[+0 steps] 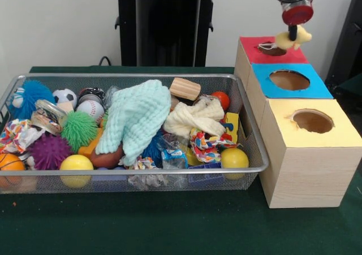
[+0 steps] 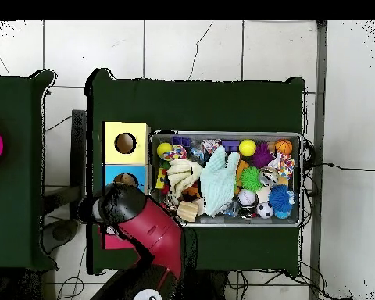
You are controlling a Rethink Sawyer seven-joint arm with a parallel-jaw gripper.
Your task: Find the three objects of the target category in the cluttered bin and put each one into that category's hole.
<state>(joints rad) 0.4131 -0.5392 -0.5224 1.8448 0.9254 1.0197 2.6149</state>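
Note:
My gripper (image 1: 293,33) hangs at the upper right, above and to the right of the hole of the red-topped box (image 1: 255,44). It is shut on a small pale yellow toy (image 1: 284,39) that dangles just to the right of that hole. In the overhead view the red arm (image 2: 148,226) covers the gripper and most of the red box. The wire mesh bin (image 1: 141,171) is full of clutter: a mint knitted cloth (image 1: 138,116), a cream rope knot (image 1: 195,116), a wooden block (image 1: 185,88), several balls and spiky balls.
Three wooden boxes stand in a row right of the bin: red top, blue top (image 1: 289,81) and yellow top (image 1: 312,122), each with a round hole. The green table (image 1: 169,221) runs in front. In the overhead view the bin (image 2: 222,134) lies beside the yellow box (image 2: 126,143).

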